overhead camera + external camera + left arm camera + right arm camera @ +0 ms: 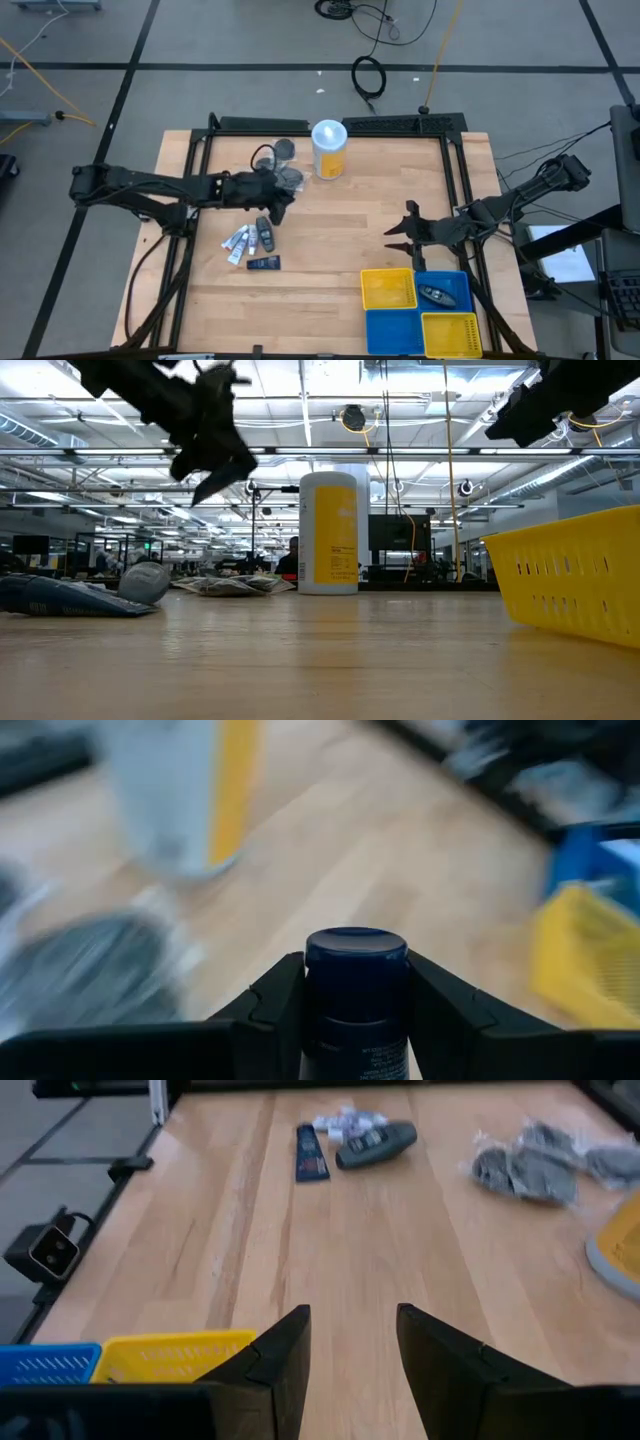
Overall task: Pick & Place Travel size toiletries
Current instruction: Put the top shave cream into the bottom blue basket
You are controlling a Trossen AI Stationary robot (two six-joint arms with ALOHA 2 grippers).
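My left gripper (280, 204) is over the table's left-middle, raised above the wood in the low view (214, 464), and shut on a small dark blue bottle (356, 982). On the table near it lie white tubes (238, 243), another dark bottle (264, 235), a dark flat sachet (263, 264) and grey packets (288, 176). My right gripper (404, 232) hovers open at the right-middle, just beyond the bins; its wrist view shows the gap between its fingers (354, 1342) with nothing in it. My left gripper pinches the dark blue bottle between its two fingers (275, 1005), just below the round cap (356, 948). The cap end sticks out past the fingertips, so the bottle lies along the fingers. It is lifted clear of the table.
A tall yellow-and-white canister (329, 150) stands at the far middle. Yellow and blue bins (388, 289) sit at the near right; the blue one (458, 284) holds a dark item (436, 294). Bare wood lies between the toiletries and the bins.
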